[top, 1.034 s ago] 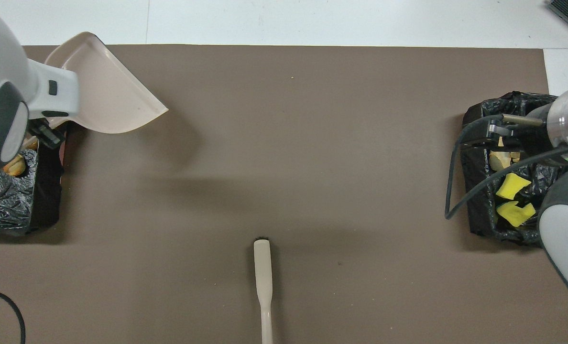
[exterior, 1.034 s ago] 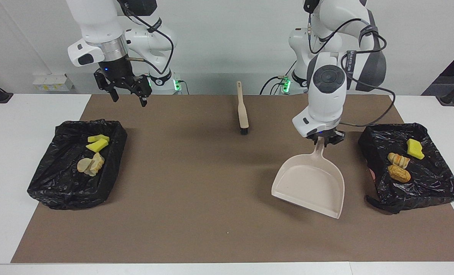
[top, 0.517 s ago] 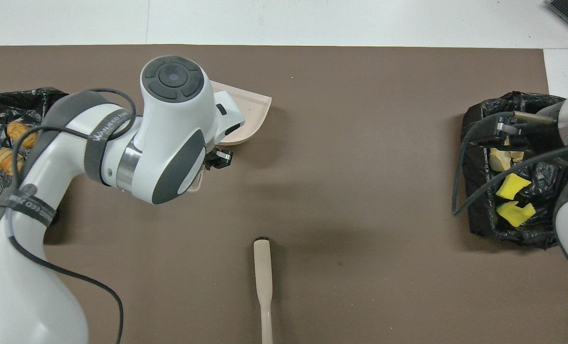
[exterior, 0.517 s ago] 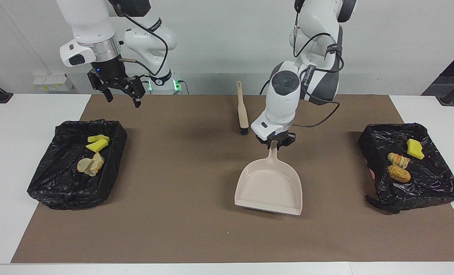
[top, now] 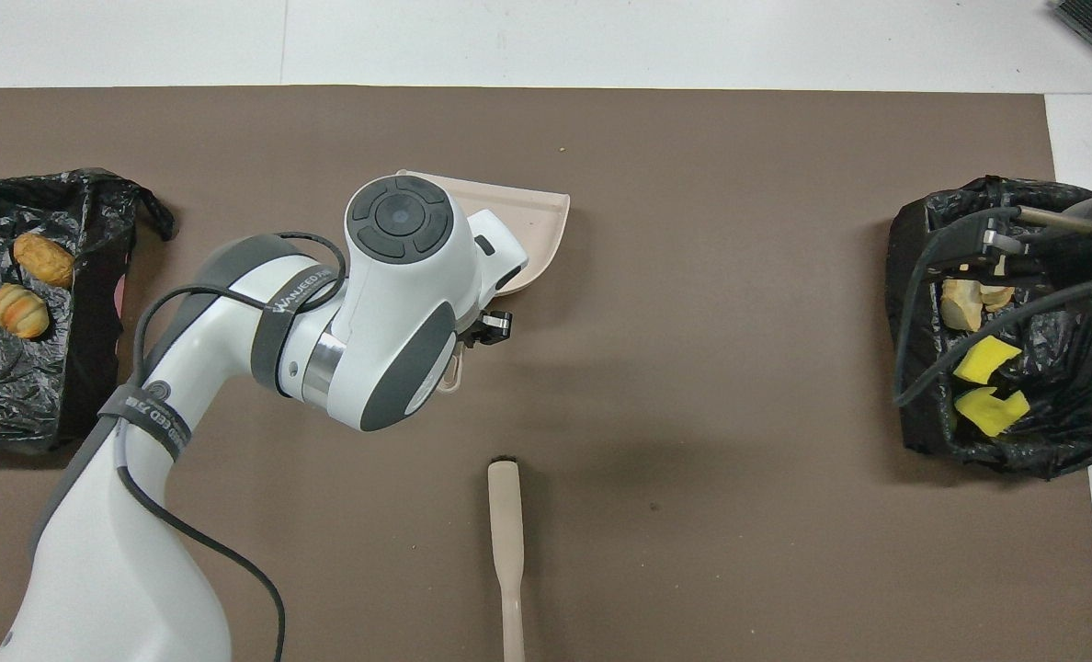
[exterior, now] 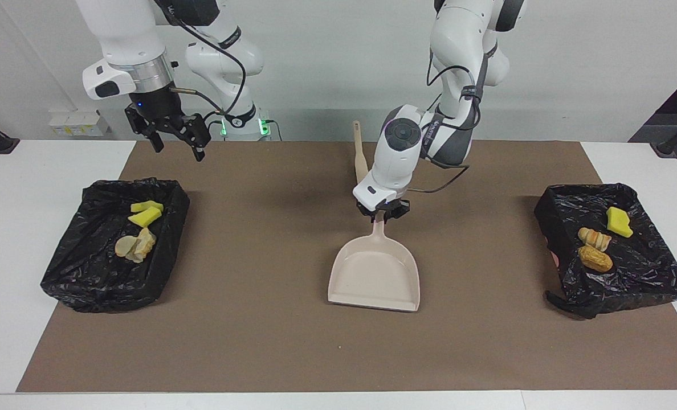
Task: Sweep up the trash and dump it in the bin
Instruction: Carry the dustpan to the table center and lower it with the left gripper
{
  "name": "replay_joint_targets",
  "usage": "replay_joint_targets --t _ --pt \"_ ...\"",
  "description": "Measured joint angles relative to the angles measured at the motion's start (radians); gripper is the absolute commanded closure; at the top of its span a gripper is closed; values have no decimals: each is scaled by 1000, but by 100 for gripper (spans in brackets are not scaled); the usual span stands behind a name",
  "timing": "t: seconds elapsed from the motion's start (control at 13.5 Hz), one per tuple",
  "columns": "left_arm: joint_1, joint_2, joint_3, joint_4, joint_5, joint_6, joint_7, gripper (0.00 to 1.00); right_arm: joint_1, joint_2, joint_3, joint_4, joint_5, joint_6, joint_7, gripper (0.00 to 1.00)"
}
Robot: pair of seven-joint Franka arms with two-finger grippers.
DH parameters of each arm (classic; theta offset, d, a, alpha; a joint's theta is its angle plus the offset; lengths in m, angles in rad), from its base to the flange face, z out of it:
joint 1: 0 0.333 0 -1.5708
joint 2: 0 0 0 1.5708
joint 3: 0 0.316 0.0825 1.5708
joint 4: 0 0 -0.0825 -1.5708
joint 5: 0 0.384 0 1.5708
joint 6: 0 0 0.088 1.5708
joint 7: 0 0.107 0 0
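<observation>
Brown matting covers the white table, with a plain pale wall where the robots stand. From the facing view, the left tool (exterior: 383,214) is clamped shut on the handle of the dustpan (exterior: 375,276), over the middle of the mat. The pan looks empty, with its open lip pointing away from the robots. The right tool (exterior: 174,134) hangs with its jaws wide apart and nothing in them, over the mat's edge toward the right arm's end; that arm waits. The trash (exterior: 595,249) already lies in the two black-lined bins (exterior: 649,287), one at each end of the table, and none shows loose on the mat. The brush (exterior: 359,154) lies on the mat, nearer to the robots than the pan.

From the overhead view, the left arm hides most of the dustpan (top: 532,216); only its lip shows. The brush (top: 506,524) lies straight, bristles pointing away from the robots. Yellow and pale scraps of trash (top: 985,382) sit in the bin (top: 914,303) under the right arm's cables.

With sweeping apparently done, the step in hand is likely setting the pan down. Lower it level, lip flat on the mat, and let go only once it rests, clear of the brush.
</observation>
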Motion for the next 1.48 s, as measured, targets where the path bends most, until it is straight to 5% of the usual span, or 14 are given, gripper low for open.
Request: replay_joint_targets --t 0.66,0.81,0.89,1.03,1.48 --pt "-28 -86 2 -173 -8 147 -70 100 0 0 0 0 0 0 0 0" --pt "-28 -90 2 -177 -9 147 -93 19 0 0 0 0 0 0 0 0" --pt "-28 -92 2 -176 -9 152 -101 9 0 0 0 0 0 0 0 0" --pt "-28 -94 7 -176 -9 153 -109 0 0 0 0 0 0 0 0 0" --pt "10 -112 38 -156 -9 121 -113 0 0 0 0 0 0 0 0 0"
